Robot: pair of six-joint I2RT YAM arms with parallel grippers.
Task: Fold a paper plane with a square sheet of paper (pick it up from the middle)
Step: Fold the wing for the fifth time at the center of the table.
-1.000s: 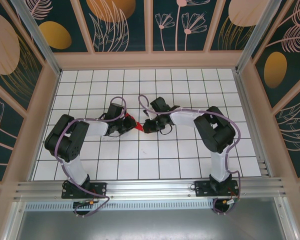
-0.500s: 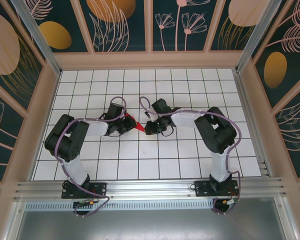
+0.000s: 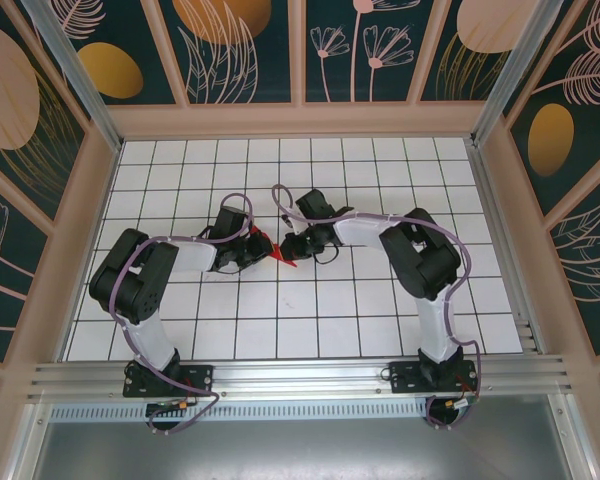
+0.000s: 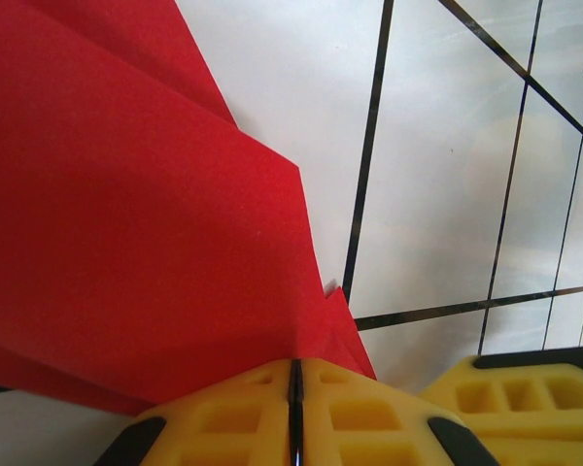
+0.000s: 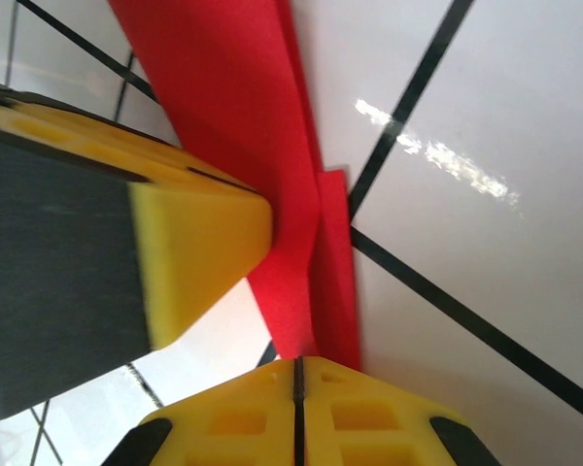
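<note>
The right arm's fingers (image 5: pixel 235 419) are still beside the left arm's fingers (image 4: pixel 235 419) at the middle of the surface (image 3: pixel 380 300), both pairs pinched shut on the folded red paper (image 4: pixel 126 243), so another crease looks likely next.

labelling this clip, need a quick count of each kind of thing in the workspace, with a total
folded red paper: 1
grippers, the left gripper and the right gripper, both shut on the paper: 2
total: 3
</note>
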